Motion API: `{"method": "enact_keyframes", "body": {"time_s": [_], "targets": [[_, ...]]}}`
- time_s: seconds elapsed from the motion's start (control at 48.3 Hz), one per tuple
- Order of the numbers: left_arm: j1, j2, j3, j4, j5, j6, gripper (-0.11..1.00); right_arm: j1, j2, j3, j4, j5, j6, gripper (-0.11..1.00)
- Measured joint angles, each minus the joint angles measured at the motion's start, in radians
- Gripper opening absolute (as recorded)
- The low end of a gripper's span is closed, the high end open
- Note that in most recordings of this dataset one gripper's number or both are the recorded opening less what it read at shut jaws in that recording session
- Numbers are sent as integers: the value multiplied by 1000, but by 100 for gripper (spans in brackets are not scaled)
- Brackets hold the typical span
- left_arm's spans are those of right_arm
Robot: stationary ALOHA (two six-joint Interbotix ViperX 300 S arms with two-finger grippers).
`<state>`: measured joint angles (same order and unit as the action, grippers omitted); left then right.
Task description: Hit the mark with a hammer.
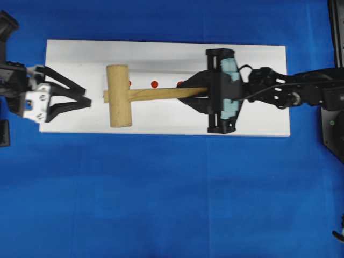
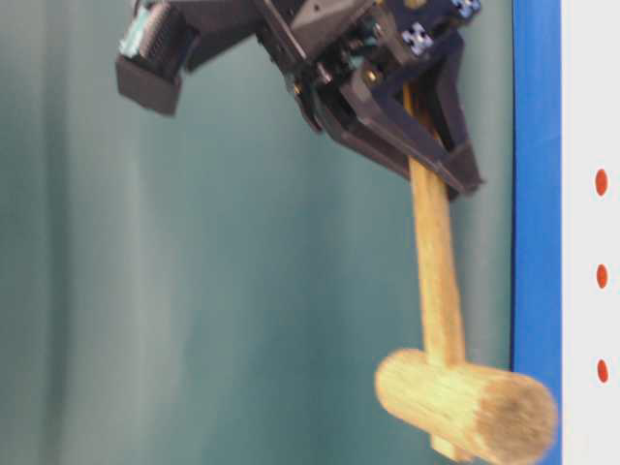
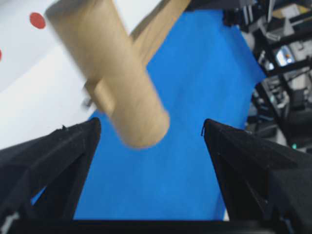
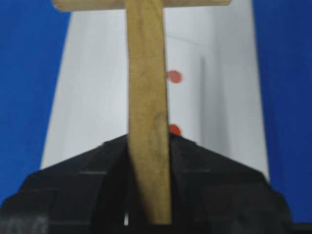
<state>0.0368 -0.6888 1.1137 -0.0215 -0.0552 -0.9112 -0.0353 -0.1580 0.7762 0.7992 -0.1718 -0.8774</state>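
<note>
The hammer's pale wooden head (image 1: 118, 95) hangs over the left part of the white board (image 1: 258, 64). Its long handle (image 1: 161, 94) runs right into my right gripper (image 1: 193, 92), which is shut on it. In the right wrist view the handle (image 4: 148, 97) stands clamped between the black fingers (image 4: 195, 161). Three red marks lie in a row on the board: one (image 1: 154, 84) shows fully, one (image 1: 129, 83) peeks from behind the head, and one (image 1: 180, 83) sits by the right fingers. From table level the head (image 2: 465, 402) is off the board. My left gripper (image 1: 87, 97) stands open just left of the head, holding nothing.
The board lies on a blue cloth (image 1: 161, 204) that covers the table all round it. In the left wrist view the blurred hammer head (image 3: 112, 78) hangs ahead of the wide-apart fingers (image 3: 53, 156). A black stand (image 1: 333, 123) sits at the far right edge.
</note>
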Motion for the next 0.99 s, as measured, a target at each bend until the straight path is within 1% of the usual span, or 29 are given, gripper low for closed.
{"method": "enact_keyframes", "body": {"time_s": [0.083,0.207,0.269,0.331,0.456,0.518,0.58,0.601,0.642,0.683,0.725,0.787,0.849,0.932,0.994], "targets": [[0,-43,12,2,20,51,83,5,-26,23,9,-2,0,9],[0,-114,25,3,80,158,83,8,-54,54,29,0,-2,9],[0,-137,29,3,107,199,83,8,-66,63,37,0,-2,9],[2,-147,32,3,132,244,83,5,-71,66,41,0,0,9],[12,-147,32,3,146,302,83,5,-71,67,51,0,2,9],[20,-144,34,8,149,353,83,6,-71,66,63,0,3,9],[29,-143,34,14,150,419,83,11,-71,67,87,6,12,9],[32,-143,34,15,150,459,83,15,-71,66,97,8,15,9],[40,-141,34,17,152,506,83,26,-71,67,112,11,25,9],[46,-141,34,17,152,568,83,38,-71,67,121,11,31,9],[54,-141,34,17,150,649,83,57,-71,66,132,11,38,9],[66,-141,34,17,149,739,83,91,-71,66,150,11,51,9],[80,-141,34,17,146,813,83,127,-71,67,173,6,63,9],[100,-141,34,17,140,884,82,173,-67,67,209,-12,78,9],[109,-141,34,17,138,916,82,215,-58,66,241,-38,89,9]]}}
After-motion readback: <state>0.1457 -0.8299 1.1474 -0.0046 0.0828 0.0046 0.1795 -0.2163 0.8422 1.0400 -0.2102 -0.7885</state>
